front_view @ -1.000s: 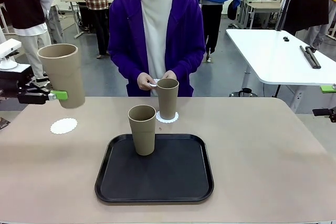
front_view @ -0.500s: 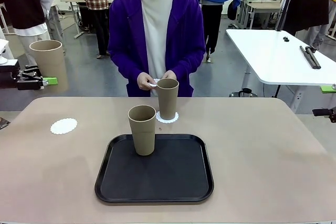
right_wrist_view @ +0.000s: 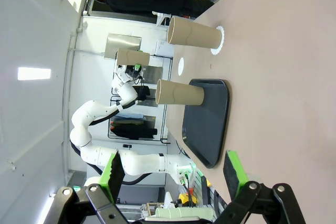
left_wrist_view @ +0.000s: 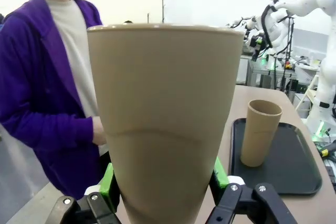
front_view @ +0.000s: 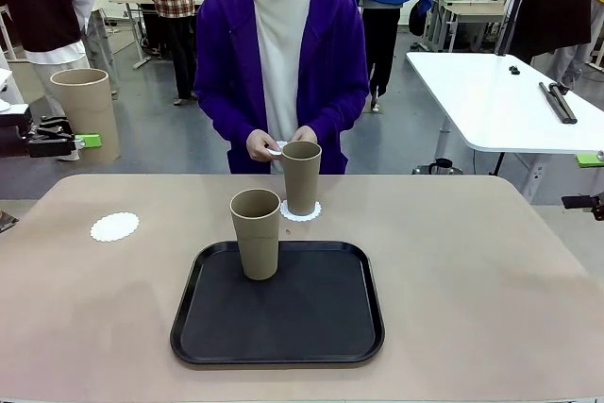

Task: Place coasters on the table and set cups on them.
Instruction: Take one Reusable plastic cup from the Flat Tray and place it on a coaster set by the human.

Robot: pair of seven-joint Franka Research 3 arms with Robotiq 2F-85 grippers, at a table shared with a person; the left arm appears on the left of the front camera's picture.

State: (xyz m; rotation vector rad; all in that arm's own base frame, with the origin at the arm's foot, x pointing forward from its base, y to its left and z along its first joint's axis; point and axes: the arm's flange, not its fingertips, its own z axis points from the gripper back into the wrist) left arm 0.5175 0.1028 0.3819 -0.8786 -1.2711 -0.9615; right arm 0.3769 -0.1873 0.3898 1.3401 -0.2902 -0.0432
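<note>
At the left edge of the front view, the left gripper (front_view: 85, 143) reaches in sideways, its jaws clamped on the lower wall of a tan tumbler, the held cup (front_view: 87, 106). That cup is upright in the air, mouth up, by the far left end of the beige table (front_view: 472, 271), touching nothing else. Below it and slightly right, a bare coaster (front_view: 114, 226), a white lacy paper round, lies flat on the table, well apart from the held cup.

Near the table's middle sits a black tray (front_view: 321, 323) with rounded corners. The tray cup (front_view: 256, 233) stands upright on its far left part. Just beyond the tray, the far cup (front_view: 301, 176) stands upright on the far coaster (front_view: 314, 210), whose scalloped rim shows around the base. Behind that cup a person in a purple jacket stands at the far side, hands (front_view: 261, 146) together at waist height, pinching something small and white; what it is cannot be told.

From the left wrist, the held cup (left_wrist_view: 163, 103) looms close in the middle, and the left gripper (left_wrist_view: 164, 182) presses a green pad against each side of it. The tray cup (left_wrist_view: 261, 132) and tray (left_wrist_view: 296, 169) lie to the right.

From the right wrist, rolled sideways, the right gripper (right_wrist_view: 172, 177) has its jaws wide apart with nothing between them, the table (right_wrist_view: 283, 77) beyond. Farther off are the tray (right_wrist_view: 212, 129), tray cup (right_wrist_view: 179, 93), far cup (right_wrist_view: 194, 36) and bare coaster (right_wrist_view: 181, 66).
</note>
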